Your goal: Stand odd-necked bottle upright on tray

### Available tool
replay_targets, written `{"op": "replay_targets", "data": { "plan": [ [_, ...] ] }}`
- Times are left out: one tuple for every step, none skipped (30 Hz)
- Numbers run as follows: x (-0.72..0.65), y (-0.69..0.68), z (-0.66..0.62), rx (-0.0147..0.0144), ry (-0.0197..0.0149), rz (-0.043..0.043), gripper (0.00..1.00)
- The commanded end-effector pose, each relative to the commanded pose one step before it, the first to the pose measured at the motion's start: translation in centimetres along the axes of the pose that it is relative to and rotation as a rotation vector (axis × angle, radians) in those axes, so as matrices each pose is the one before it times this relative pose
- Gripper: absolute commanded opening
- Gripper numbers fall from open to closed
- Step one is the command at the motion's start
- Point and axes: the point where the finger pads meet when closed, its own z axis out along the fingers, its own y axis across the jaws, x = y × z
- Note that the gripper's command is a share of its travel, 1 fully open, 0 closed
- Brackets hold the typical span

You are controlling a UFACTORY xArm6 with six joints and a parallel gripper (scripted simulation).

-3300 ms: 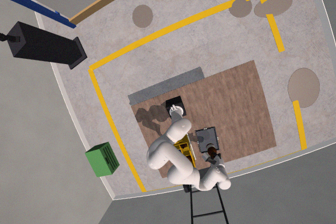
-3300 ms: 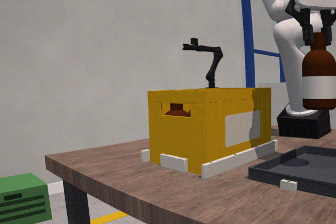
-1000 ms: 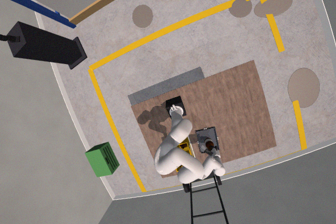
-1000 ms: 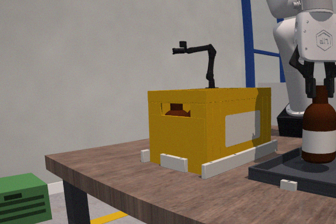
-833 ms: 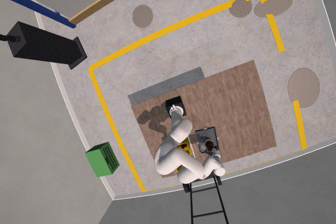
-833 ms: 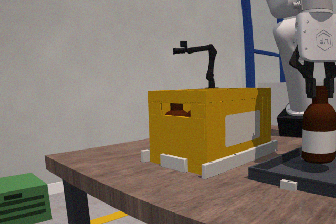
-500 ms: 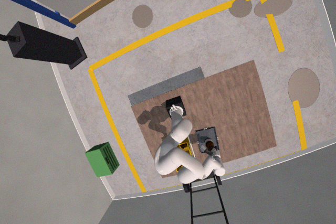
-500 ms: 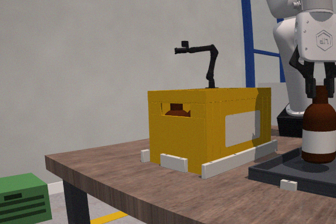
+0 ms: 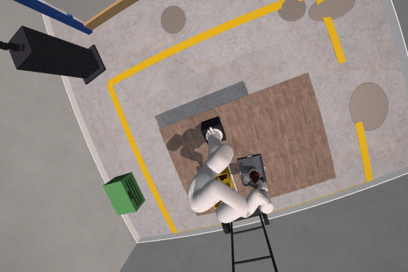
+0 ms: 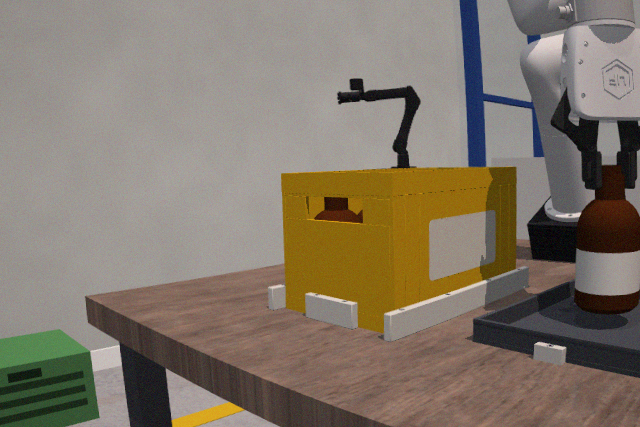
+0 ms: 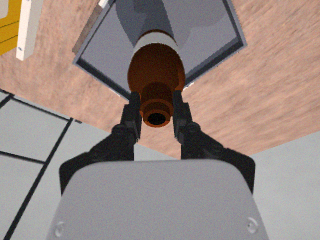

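Note:
My gripper (image 9: 253, 181) (image 10: 610, 176) (image 11: 156, 101) is shut on the neck of a brown bottle (image 9: 254, 174) (image 10: 607, 226) (image 11: 155, 70) with a white label. The bottle is upright over the tray (image 9: 247, 160) (image 10: 506, 337) (image 11: 107, 55), its base at or just above the tray floor; I cannot tell if they touch. The yellow crate (image 10: 336, 257) (image 11: 7, 37) stands level beside the tray. A brown bottle (image 10: 336, 209) shows through its end opening. The arm hides much of the crate in the top view, so its other bottles cannot be counted.
White blocks (image 10: 330, 310) stand along the crate's base, and a small white block (image 10: 549, 353) is at the tray's edge. A thin black jointed arm with a small head (image 10: 410, 107) rises behind the crate. The robot's black base (image 10: 550, 238) stands at the back of the wooden table.

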Motion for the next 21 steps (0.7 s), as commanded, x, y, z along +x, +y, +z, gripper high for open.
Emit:
{"op": "replay_targets", "data": {
  "plan": [
    [-0.139, -0.043, 0.019, 0.00067, -0.00395, 0.00047, 0.00],
    [-0.001, 0.000, 0.039, 0.00000, 0.00000, 0.00000, 0.00],
    [0.000, 0.000, 0.041, -0.00001, 0.00000, 0.00000, 0.00],
    [0.000, 0.000, 0.000, 0.00000, 0.00000, 0.00000, 0.00],
    [0.000, 0.000, 0.000, 0.00000, 0.00000, 0.00000, 0.00],
    [-0.001, 0.000, 0.042, 0.00000, 0.00000, 0.00000, 0.00],
    [-0.001, 0.000, 0.044, 0.00001, 0.00000, 0.00000, 0.00],
    [-0.001, 0.000, 0.045, 0.00000, 0.00000, 0.00000, 0.00],
    [-0.001, 0.000, 0.046, 0.00000, 0.00000, 0.00000, 0.00],
    [-0.001, 0.000, 0.047, 0.00000, 0.00000, 0.00000, 0.00],
    [-0.001, 0.000, 0.048, 0.00000, 0.00000, 0.00000, 0.00],
    [-0.001, 0.000, 0.048, 0.00000, 0.00000, 0.00000, 0.00],
    [-0.001, 0.000, 0.049, 0.00000, 0.00000, 0.00000, 0.00],
    [-0.001, 0.000, 0.049, 0.00000, 0.00000, 0.00000, 0.00],
    [-0.001, 0.000, 0.049, -0.00001, 0.00000, 0.00000, 0.00],
    [-0.001, 0.000, 0.049, 0.00000, 0.00000, 0.00000, 0.00],
    [-0.001, 0.000, 0.049, 0.00001, 0.00000, 0.00000, 0.00],
    [-0.001, 0.000, 0.049, 0.00000, 0.00000, 0.00000, 0.00],
    [-0.001, 0.000, 0.049, 0.00000, 0.00000, 0.00000, 0.00],
    [-0.001, 0.000, 0.048, 0.00000, 0.00000, 0.00000, 0.00],
    [0.000, 0.000, 0.000, 0.00000, 0.00000, 0.00000, 0.00]
  ]
}}
